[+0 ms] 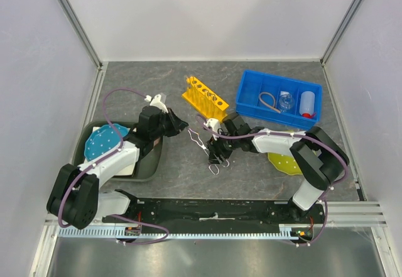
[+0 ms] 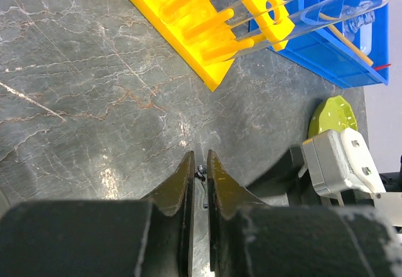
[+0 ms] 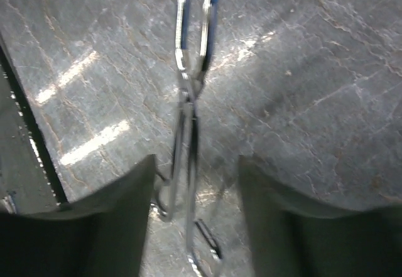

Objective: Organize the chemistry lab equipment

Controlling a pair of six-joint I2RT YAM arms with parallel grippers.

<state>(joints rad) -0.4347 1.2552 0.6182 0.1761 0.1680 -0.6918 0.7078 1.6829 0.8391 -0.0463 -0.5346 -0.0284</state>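
Fingers point(image 3: 113, 220) of the right gripper point(image 1: 217, 153) stand apart on either side of the metal scissor-like tongs point(image 3: 188, 101), not clenched on them. The tongs hang tilted over the grey table point(image 1: 182, 164), near the middle. The right arm reaches leftward from its base, bent at the elbow, with its wrist low over the tongs and its forearm above one yellow-green plate point(image 1: 282, 162).

The left gripper point(image 2: 200, 157) has its fingers point(image 2: 179, 189) pressed almost together with only a slit between them, grasping one end of the tongs. It hangs above bare table. The left arm stretches forward and to the right, over a dark tray point(image 1: 147, 170) that holds one blue dotted plate point(image 1: 103, 140).

One yellow holed rack point(image 1: 204, 96) stands far of the grippers, with at least two thin clear rods point(image 2: 326, 7) through its holes.

At far right is one blue bin point(image 1: 251, 88) with three compartments. One tan rubber loop point(image 1: 269, 101) is in the left, one tiny clear glass flask point(image 1: 286, 100) in the middle, and one small white squeeze bottle with red nozzle point(image 1: 307, 101) in the right.
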